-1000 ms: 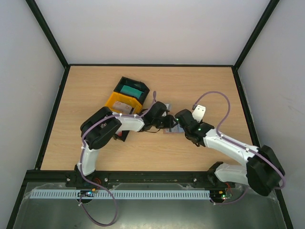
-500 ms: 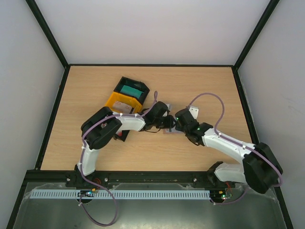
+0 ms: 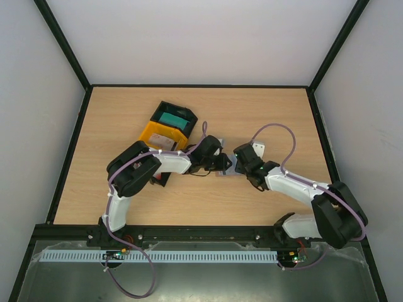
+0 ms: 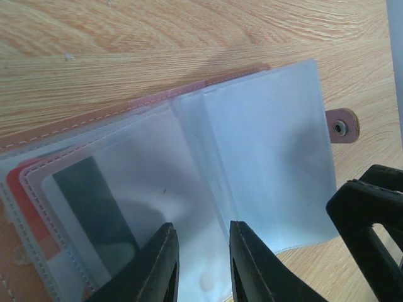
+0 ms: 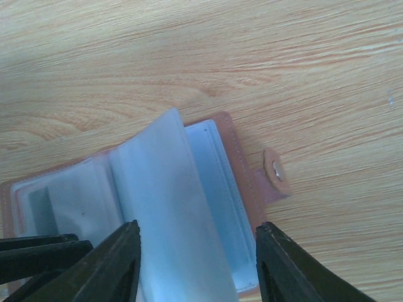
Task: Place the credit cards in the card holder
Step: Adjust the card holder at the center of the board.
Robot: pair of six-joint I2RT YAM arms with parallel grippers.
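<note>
Fingers of the left gripper (image 4: 201, 258) stood narrowly apart over the clear sleeves (image 4: 157, 182) of the open card holder (image 4: 264, 145); whether they pinched a sleeve could not be told. Those of the right gripper (image 5: 198, 251) were spread wide astride a raised sleeve, holding nothing. The holder lay on the table (image 3: 271, 107) between both arms. Progress: one card (image 4: 88, 207) with a dark stripe sat sleeved; a teal card (image 3: 170, 117) lay in the black tray (image 3: 165, 104), not yet filed. No writing was legible

No print I can read in any view. Card holder (image 4: 264, 145): sleeves blank. Card (image 4: 94, 207) in a sleeve shows only a dark stripe. Snap tab (image 5: 276, 170) plain. Trays (image 3: 165, 135) too small to tell.
</note>
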